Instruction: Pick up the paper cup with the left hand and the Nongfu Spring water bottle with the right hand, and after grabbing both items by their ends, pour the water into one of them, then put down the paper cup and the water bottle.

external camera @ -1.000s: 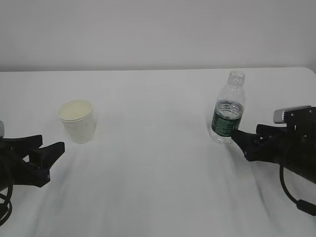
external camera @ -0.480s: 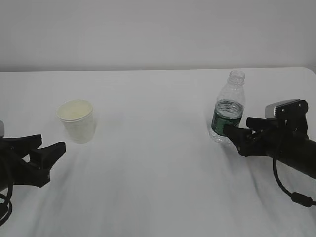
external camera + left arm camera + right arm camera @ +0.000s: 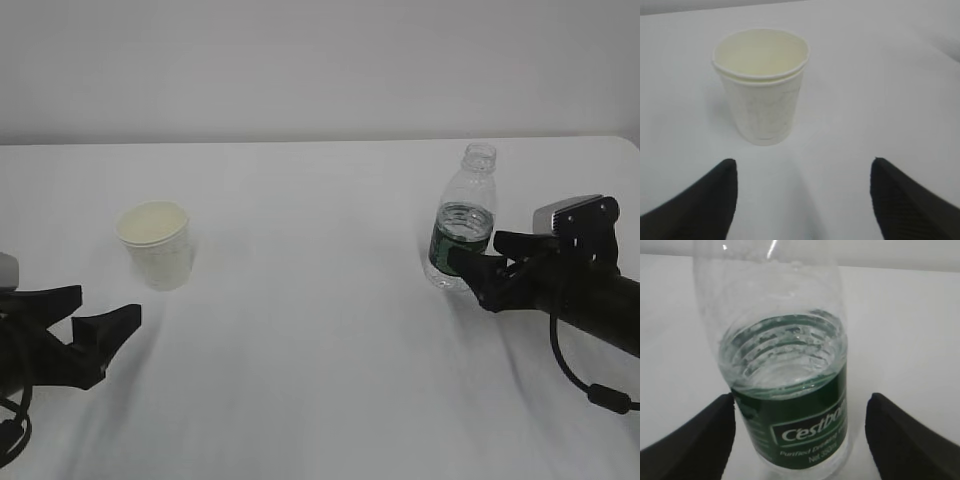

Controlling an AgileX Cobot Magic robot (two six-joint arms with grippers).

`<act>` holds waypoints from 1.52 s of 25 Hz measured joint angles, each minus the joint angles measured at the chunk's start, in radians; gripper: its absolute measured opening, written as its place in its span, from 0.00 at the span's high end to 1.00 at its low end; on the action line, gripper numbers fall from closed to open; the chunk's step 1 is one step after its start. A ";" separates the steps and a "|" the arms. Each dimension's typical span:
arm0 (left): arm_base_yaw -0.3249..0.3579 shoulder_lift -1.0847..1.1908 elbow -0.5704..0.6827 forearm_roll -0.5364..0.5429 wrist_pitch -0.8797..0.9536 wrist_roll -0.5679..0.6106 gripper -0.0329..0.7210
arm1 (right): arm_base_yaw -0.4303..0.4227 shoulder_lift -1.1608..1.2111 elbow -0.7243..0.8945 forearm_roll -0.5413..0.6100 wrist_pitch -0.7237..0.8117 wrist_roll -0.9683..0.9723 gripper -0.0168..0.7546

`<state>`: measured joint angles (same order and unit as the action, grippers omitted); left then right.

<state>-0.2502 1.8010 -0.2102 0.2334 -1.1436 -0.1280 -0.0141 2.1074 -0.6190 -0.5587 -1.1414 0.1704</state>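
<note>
The paper cup (image 3: 155,245) stands upright on the left of the white table, white outside and cream inside (image 3: 762,90). My left gripper (image 3: 108,305) sits low on the table just short of it, open. In the left wrist view the cup is ahead of the left gripper (image 3: 802,162), not between the fingers. The C'estbon water bottle (image 3: 462,220) stands uncapped on the right, with a dark green label and water (image 3: 785,372) up to the label's top. My right gripper (image 3: 475,250) is open around the bottle's lower part. Its fingers (image 3: 700,440) flank the label, with a gap on the right side.
The white table (image 3: 320,340) runs back to a plain grey wall. Its far right corner (image 3: 628,142) lies behind the right arm. A black cable (image 3: 590,385) loops down from the right arm near the table's right edge.
My left gripper's jaws have spread wider and it has come down slightly. My right gripper has slid left, so its fingers now sit either side of the bottle.
</note>
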 joint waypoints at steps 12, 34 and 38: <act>0.000 0.009 0.000 -0.002 0.000 0.000 0.15 | 0.000 0.019 -0.041 -0.027 -0.002 0.015 0.18; 0.000 0.009 0.000 -0.003 0.000 0.000 0.17 | 0.002 0.110 -0.194 -0.095 -0.004 0.108 0.18; 0.000 0.009 0.000 -0.003 0.000 0.000 0.17 | 0.020 0.110 -0.219 -0.095 -0.004 0.112 0.18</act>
<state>-0.2502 1.8097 -0.2102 0.2305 -1.1436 -0.1280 0.0063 2.2171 -0.8383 -0.6534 -1.1452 0.2827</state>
